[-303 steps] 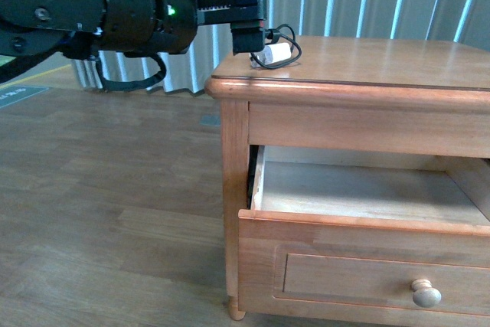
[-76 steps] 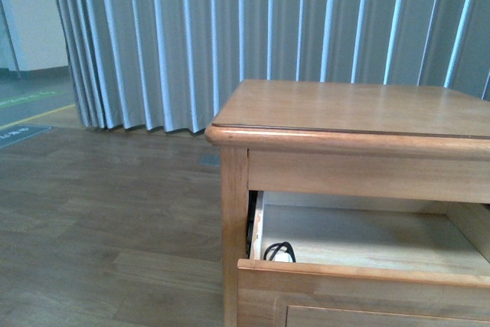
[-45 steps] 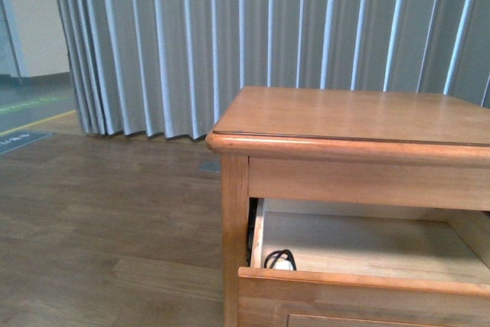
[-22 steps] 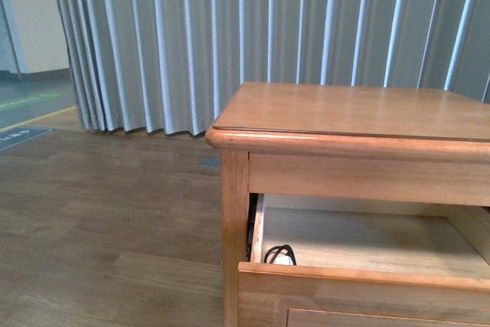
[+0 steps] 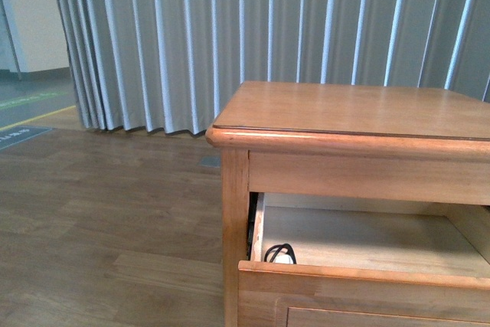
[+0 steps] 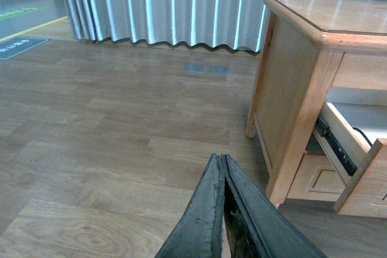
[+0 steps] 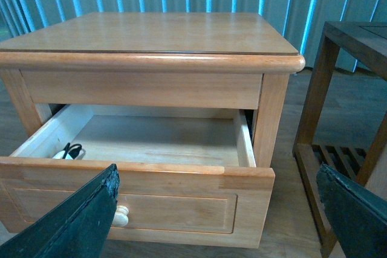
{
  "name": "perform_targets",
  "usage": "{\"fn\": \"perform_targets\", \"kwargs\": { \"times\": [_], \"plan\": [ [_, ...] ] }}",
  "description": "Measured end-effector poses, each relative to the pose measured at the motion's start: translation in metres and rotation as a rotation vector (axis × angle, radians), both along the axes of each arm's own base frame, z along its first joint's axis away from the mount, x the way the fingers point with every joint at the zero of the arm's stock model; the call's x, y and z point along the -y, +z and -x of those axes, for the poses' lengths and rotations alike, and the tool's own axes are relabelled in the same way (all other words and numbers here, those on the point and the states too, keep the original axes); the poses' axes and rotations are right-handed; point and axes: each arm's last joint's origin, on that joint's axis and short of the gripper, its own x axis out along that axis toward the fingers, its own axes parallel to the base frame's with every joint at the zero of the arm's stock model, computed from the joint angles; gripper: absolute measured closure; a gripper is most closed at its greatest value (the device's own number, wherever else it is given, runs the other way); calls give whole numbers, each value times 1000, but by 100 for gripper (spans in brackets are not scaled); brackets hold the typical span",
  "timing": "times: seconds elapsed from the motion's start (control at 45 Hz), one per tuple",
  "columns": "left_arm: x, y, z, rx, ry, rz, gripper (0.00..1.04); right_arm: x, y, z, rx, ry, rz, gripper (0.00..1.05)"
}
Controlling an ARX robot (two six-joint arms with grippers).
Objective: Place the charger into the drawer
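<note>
now that charger (image 5: 283, 259) has moved into drawer (image 5: 360, 275): left jaws together, right jaws spread

Open drawer (image 7: 163, 137), charger (image 7: 69, 151) inside, front corner

The drawer (image 5: 367, 275) is a wide honey-coloured wooden one with a recessed panel front, a small round pale knob (image 7: 121, 216) and a pale bare interior. It stands pulled well out from under the cabinet's top. The charger (image 5: 280, 255) lies inside on the drawer floor, in the front left corner as the robot faces it, close behind the front panel. Its thin black cable is looped above a small white block, which is only partly visible.
</note>
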Motion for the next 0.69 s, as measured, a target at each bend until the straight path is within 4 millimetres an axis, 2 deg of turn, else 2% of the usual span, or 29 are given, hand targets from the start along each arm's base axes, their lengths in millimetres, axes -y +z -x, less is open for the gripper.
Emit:
{"fn": "perform_targets", "kwargs": {
  "times": [0.222,0.267,0.311,0.444,0.533,0.689],
  "plan": [
    [0,0,0,0,0,0,101,0,0,0,0,0,0,8],
    [0,0,0,0,0,0,97,0,0,0,0,0,0,8],
    [0,0,0,0,0,0,87,0,0,0,0,0,0,8],
    [0,0,0,0,0,0,66,0,0,0,0,0,0,8],
    [0,0,0,0,0,0,46,0,0,0,0,0,0,8],
    [0,0,0,0,0,0,21,-2,-3,-3,64,120,137,8]
  ]
}}
